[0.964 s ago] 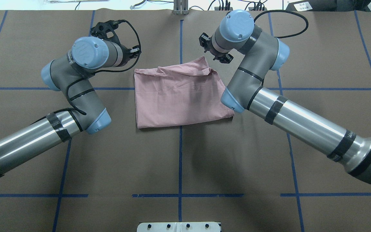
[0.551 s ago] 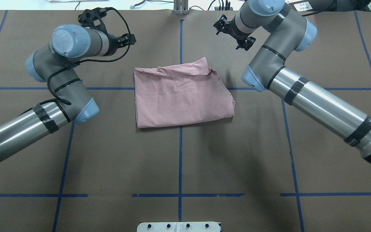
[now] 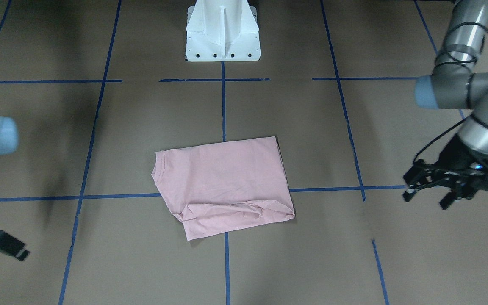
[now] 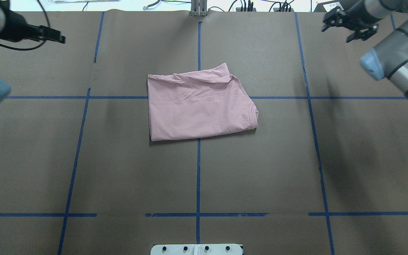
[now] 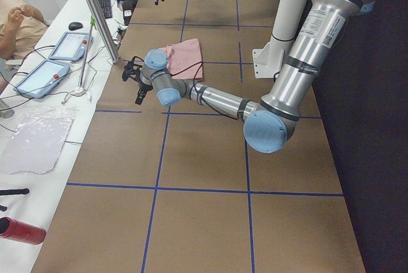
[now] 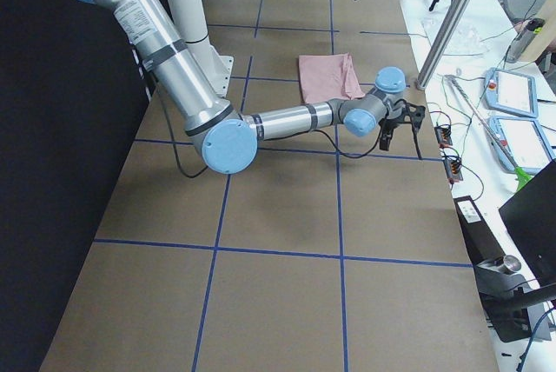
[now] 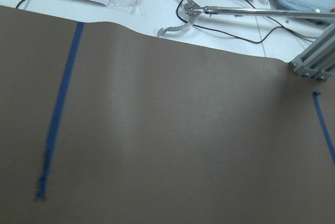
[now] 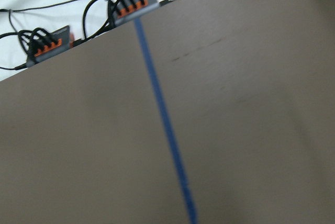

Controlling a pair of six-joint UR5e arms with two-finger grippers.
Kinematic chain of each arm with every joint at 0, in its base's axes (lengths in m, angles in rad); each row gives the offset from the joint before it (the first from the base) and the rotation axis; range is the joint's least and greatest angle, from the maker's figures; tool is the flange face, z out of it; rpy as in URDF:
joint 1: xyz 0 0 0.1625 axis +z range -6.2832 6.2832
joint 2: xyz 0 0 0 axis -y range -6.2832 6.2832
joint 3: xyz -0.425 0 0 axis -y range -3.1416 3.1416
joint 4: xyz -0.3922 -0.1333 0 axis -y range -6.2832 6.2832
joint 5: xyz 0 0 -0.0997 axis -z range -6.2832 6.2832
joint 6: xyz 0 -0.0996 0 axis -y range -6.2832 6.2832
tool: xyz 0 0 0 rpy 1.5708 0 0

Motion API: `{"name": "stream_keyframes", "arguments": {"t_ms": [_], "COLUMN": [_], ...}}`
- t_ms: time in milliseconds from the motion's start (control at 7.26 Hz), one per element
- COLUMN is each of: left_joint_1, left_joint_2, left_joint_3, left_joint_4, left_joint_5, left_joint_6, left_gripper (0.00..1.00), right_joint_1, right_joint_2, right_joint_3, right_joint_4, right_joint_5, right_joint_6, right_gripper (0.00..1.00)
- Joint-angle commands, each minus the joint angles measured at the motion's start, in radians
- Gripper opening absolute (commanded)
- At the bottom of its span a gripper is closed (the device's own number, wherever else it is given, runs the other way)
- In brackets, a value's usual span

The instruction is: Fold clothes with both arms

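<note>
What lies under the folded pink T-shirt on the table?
The T-shirt rests on the brown table; blue tape lines run under it. Its folded-in layers are hidden.

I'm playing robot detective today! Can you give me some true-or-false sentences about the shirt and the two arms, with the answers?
1. The pink shirt lies folded on the table. True.
2. The left arm is holding the shirt. False: its jaws are open and empty, far off to the side.
3. The right arm is not touching the shirt. True.
4. A cartoon picture shows on the shirt. False: only plain pink cloth shows.
</note>
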Motion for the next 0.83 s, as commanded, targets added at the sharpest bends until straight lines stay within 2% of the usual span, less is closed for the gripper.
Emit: {"name": "stream_keyframes", "arguments": {"t_ms": [0, 138, 275, 413, 551, 688], "left_joint_1": [-0.279, -0.347, -0.396, -0.388, -0.377, -0.372], "left_joint_2": [0.131, 0.186, 0.187, 0.173, 0.144, 0.227], "left_joint_3": [-0.002, -0.004, -0.01, 0.016, -0.007, -0.122], "left_joint_4": [0.024, 0.047, 0.172, 0.409, 0.668, 0.769], "left_joint_5": [-0.151, -0.154, -0.156, -0.148, -0.148, -0.151], "left_joint_6": [0.426, 0.581, 0.607, 0.596, 0.618, 0.691], "left_gripper": [1.0, 1.0, 1.0, 1.0, 1.0, 1.0], "right_joint_1": [0.25, 0.307, 0.35, 0.354, 0.323, 0.322], "right_joint_2": [-0.12, -0.166, -0.211, -0.249, -0.307, -0.39], "right_joint_3": [0.068, 0.102, 0.107, 0.149, 0.207, 0.302], "right_joint_4": [-0.19, -0.316, -0.426, -0.54, -0.659, -0.669], "right_joint_5": [0.104, 0.101, 0.104, 0.104, 0.101, 0.101], "right_joint_6": [-0.543, -0.763, -0.963, -1.04, -1.049, -1.073], "right_gripper": [1.0, 1.0, 1.0, 1.0, 1.0, 1.0]}}
